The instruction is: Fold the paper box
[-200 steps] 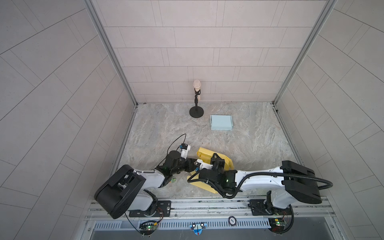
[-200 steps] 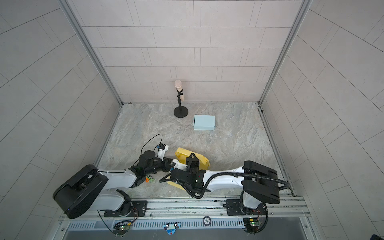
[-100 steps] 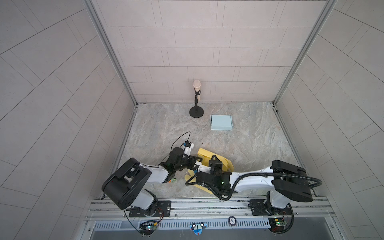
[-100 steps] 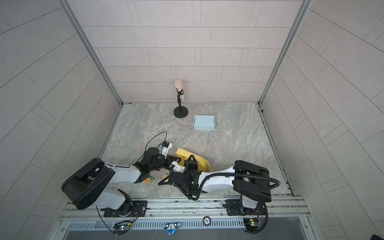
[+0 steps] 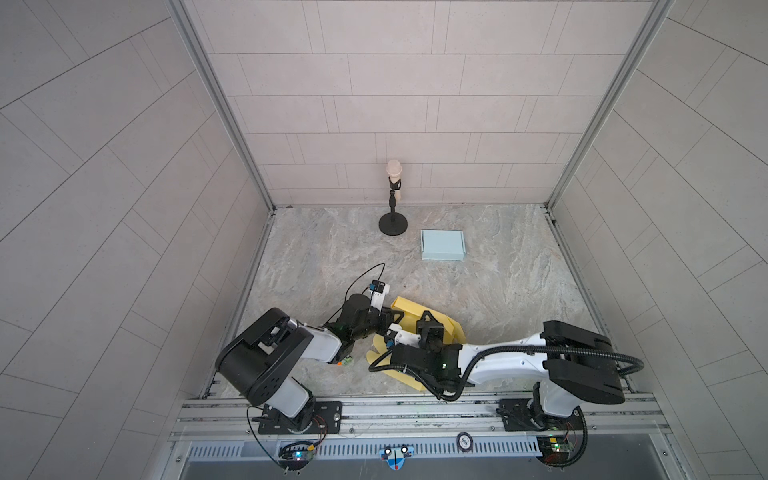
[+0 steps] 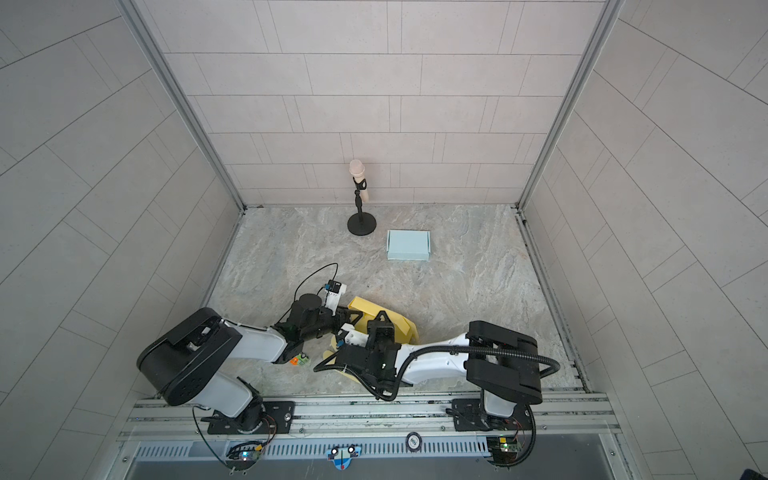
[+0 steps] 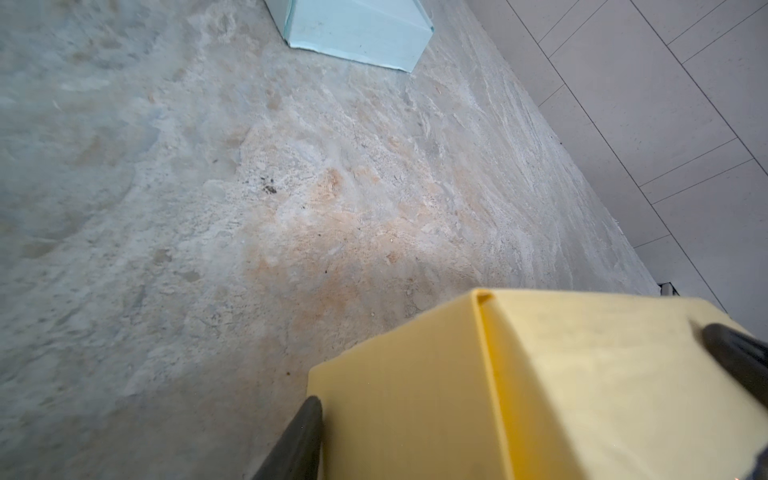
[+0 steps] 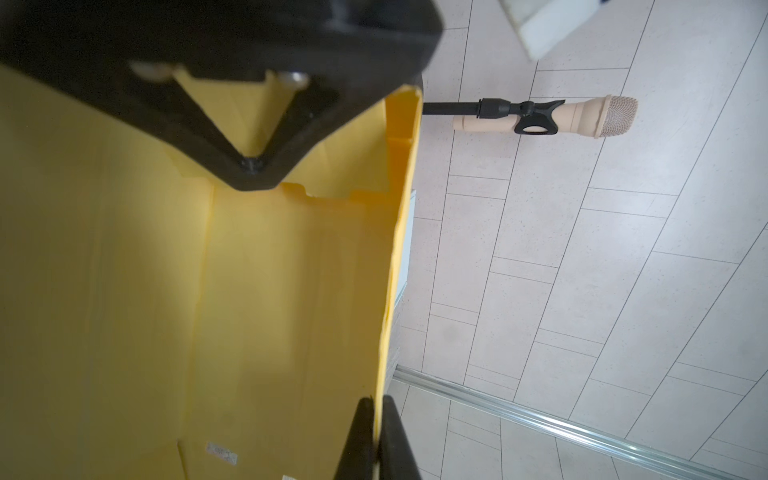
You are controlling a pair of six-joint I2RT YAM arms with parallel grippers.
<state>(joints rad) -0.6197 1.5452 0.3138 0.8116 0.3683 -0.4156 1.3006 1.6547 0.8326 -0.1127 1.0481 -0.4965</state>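
Yellow paper box [image 5: 411, 309], part-folded, sits at the front centre of the grey marbled tabletop [image 5: 498, 282], wedged between both arms and partly hidden under the right wrist in both top views. Right gripper [image 8: 377, 401] is clamped thin on the free edge of one upright yellow wall, coming in from the front side. Left gripper [image 5: 390, 318] comes in from the left, and the left wrist view shows one dark finger [image 7: 305, 432] on each side of a folded corner of the box, so the corner lies straight ahead, inside the jaw gap. Contact isn't clear, so can't tell whether it is gripping or just straddling. The box's long axis looks roughly front-to-back and slightly skewed, though too much is covered to be sure. Judgement: the left arm is the nearer one to that end wall, so the next fold is its job, squeezing or pushing inward along its own approach line while the right pins the side wall. Pale blue finished box [image 5: 442, 245] and beige microphone on a black stand [image 5: 393, 195] are well apart at the back.
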